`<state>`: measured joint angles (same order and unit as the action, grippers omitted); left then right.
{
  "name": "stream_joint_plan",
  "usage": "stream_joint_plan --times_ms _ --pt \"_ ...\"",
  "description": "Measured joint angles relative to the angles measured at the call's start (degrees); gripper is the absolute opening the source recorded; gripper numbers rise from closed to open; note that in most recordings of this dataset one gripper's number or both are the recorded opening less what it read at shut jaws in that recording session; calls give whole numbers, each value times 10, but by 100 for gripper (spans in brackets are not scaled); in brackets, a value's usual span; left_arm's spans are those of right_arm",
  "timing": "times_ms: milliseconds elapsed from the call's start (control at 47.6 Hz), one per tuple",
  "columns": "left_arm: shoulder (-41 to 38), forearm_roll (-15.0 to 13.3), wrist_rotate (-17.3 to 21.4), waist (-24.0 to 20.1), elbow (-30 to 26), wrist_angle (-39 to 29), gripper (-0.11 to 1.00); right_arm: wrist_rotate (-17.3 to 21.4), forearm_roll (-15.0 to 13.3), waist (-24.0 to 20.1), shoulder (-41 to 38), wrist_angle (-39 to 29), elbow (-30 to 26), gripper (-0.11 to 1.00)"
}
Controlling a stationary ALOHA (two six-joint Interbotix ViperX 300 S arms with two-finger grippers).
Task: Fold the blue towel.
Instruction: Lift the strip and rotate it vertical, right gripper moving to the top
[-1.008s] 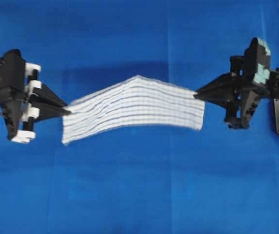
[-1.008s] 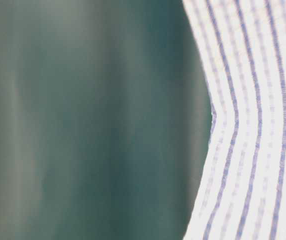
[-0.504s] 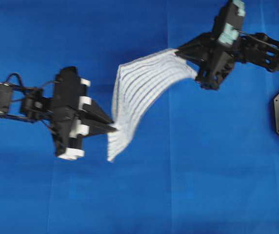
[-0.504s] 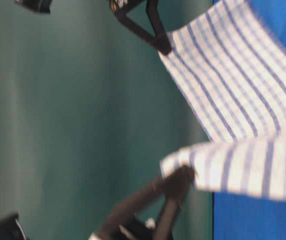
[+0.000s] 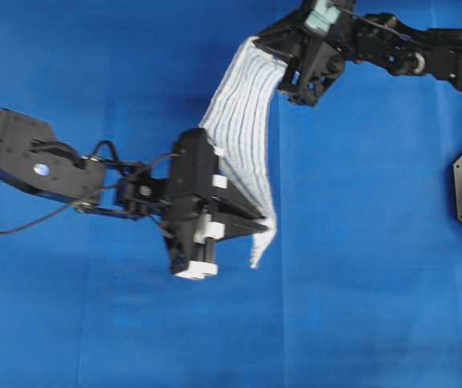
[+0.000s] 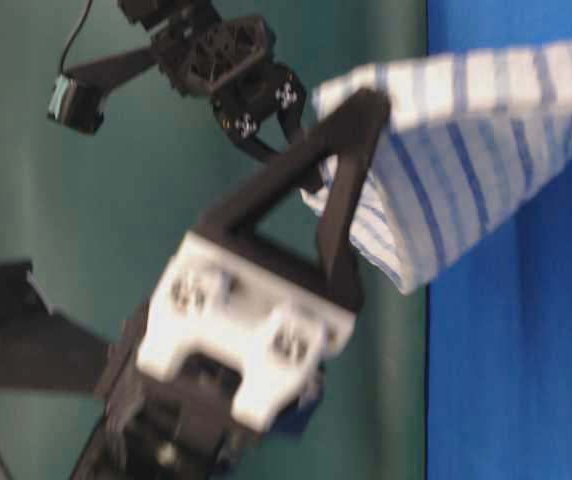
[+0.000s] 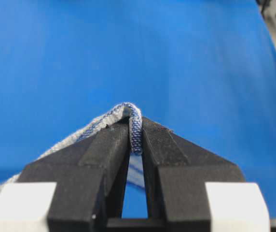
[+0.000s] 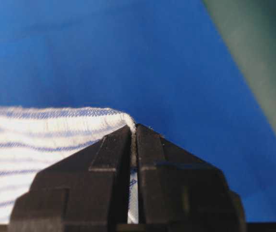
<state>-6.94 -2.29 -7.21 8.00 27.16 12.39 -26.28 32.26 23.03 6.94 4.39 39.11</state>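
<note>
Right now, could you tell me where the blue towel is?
In the overhead view the blue towel hangs above the table, centre-top, stretched between the right tool above and the left tool below.

The blue towel (image 5: 243,137) is coarse woven cloth with a ribbed hem. The table covering (image 5: 360,267) looks matt, smooth fabric. Gripper fingers (image 7: 169,154) are matt black plastic.

Bare blue worktop (image 5: 360,307) lies open from 3 through 6 o'clock of the centre, while the blue towel (image 5: 243,137), strung between both arms, bars passage from centre toward 12 o'clock.
</note>
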Motion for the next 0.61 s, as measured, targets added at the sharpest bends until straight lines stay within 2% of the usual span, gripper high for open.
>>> stream_joint_plan --times_ms 315,483,609 --pt "-49 1 15 0 -44 47 5 -3 0 24 -12 -1 -18 24" --pt "-54 1 25 -1 -42 76 5 -7 0 25 -16 -7 -18 24" --pt "-61 1 25 -1 -19 114 5 -13 0 25 -36 -10 -18 24"
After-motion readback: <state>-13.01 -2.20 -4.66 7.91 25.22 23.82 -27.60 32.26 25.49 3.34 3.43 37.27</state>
